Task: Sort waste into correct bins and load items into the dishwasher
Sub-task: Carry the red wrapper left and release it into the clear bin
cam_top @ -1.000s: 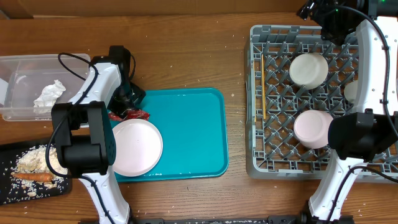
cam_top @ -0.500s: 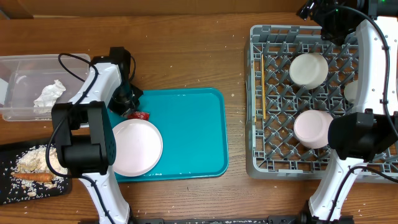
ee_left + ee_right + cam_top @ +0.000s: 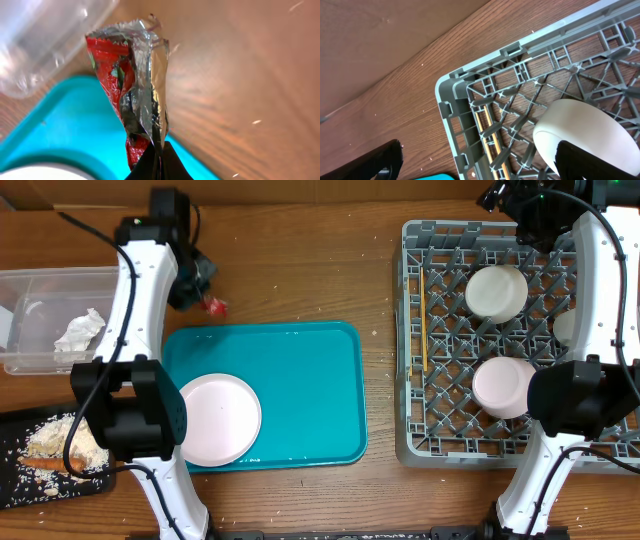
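Observation:
My left gripper [image 3: 203, 295] is shut on the red shiny wrapper [image 3: 214, 306] and holds it in the air just right of the clear tub [image 3: 40, 280], past the teal tray's far edge. In the left wrist view the crumpled wrapper [image 3: 127, 85] hangs from the closed fingertips [image 3: 159, 161]. A white tissue [image 3: 80, 330] lies in the tub. Rice scraps [image 3: 55, 438] and a carrot [image 3: 45, 463] lie on the black tray [image 3: 20, 490]. The white plate [image 3: 215, 418] rests on the teal tray. My right gripper [image 3: 482, 165] stands open above the grey rack's far-left corner [image 3: 451, 100].
The teal tray [image 3: 300, 400] lies mid-table. The rack [image 3: 412, 330] at the right holds two white bowls [image 3: 497, 292] [image 3: 503, 387] and chopsticks [image 3: 424, 330] along its left side. The right arm's base stands at the front right.
The left gripper closed on the red wrapper at the teal tray's left corner, lifted it and carried it toward the far side, beside the tub. The right arm stayed still.

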Controlling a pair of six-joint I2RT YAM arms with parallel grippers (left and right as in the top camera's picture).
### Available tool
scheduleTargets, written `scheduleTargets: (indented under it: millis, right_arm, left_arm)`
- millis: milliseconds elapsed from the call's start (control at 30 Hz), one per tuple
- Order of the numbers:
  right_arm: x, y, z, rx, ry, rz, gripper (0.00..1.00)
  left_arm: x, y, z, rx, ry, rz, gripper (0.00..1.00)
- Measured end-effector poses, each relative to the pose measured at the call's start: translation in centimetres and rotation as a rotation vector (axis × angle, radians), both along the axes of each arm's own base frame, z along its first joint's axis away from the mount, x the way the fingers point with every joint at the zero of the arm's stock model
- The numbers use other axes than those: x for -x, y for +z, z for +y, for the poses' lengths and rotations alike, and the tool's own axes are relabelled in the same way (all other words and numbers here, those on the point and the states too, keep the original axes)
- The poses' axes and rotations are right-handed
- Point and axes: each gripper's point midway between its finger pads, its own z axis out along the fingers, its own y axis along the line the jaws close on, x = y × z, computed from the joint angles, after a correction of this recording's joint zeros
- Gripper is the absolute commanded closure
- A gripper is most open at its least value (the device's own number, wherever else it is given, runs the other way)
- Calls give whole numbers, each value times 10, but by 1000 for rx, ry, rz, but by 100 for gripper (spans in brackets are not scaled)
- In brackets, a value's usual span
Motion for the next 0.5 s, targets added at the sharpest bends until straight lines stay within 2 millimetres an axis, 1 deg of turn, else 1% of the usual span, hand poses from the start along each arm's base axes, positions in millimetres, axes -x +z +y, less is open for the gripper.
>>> scheduleTargets:
  millis: [67,133,167,233,300,333,367,400,433,500]
  right_arm:
    - [0,0,0,0,0,0,0]
    - [0,0,0,0,0,0,0]
    - [0,0,0,0,-1,1,0]
    - [0,0,0,1,0,0,0]
    - [0,0,0,0,-1,0,0]
    - [0,0,0,0,0,0,0]
    - [0,0,0,0,0,0,0]
    - [0,0,0,0,0,0,0]
    - [0,0,0,0,0,0,0]
    - [0,0,0,0,0,0,0]
  left_arm:
    - [-8,16,13,-36,18,-45,96]
    - [-15,30,33,-74,57,-88,96]
    - [-17,35,44,-92,78,-106,96]
    - [-19,45,77,-135,143,-141,94]
    - [-13,48,112,-179,209,-143,79]
    - [-8,49,128,-196,238,-139,66]
    - [-4,50,140,-210,259,-138,42]
    - [0,51,156,-223,289,-138,23]
    - [5,51,170,-232,320,-139,0]
    - [14,52,191,-245,366,-135,0]
